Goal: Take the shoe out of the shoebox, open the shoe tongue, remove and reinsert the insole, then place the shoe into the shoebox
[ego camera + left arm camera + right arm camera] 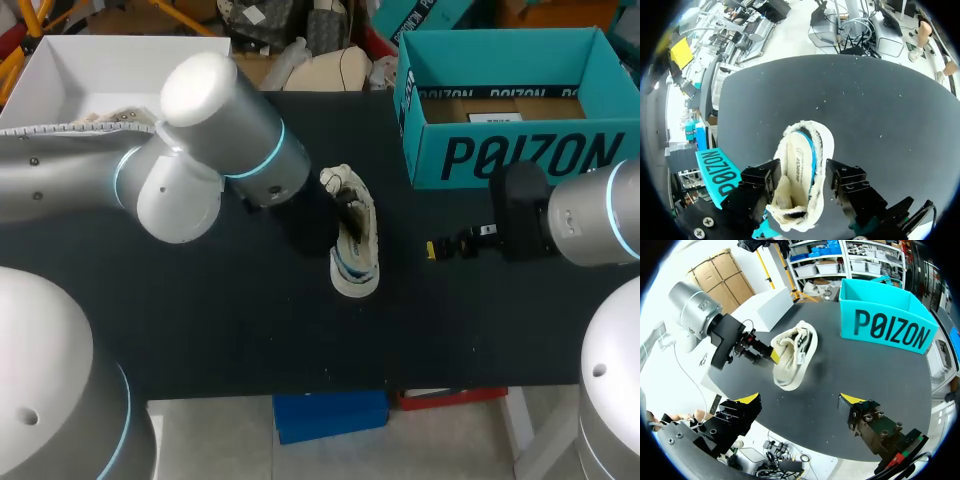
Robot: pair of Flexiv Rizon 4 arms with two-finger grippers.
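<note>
With the left gripper (802, 175), closing on the shoe (805, 145) at its fleece collar, not yet gripping it. Shoe near the middle of the surface (200, 330); hard to tell whether touching down. Right gripper (800, 400) spread wide near the right edge, well apart from the shoe. At the far right corner, the open-topped shoebox (520, 155). Broad stretch of surface toward the near edge.

Left end effector (801, 187) closes on shoe (802, 147); right end effector (801, 398) spread open.
</note>
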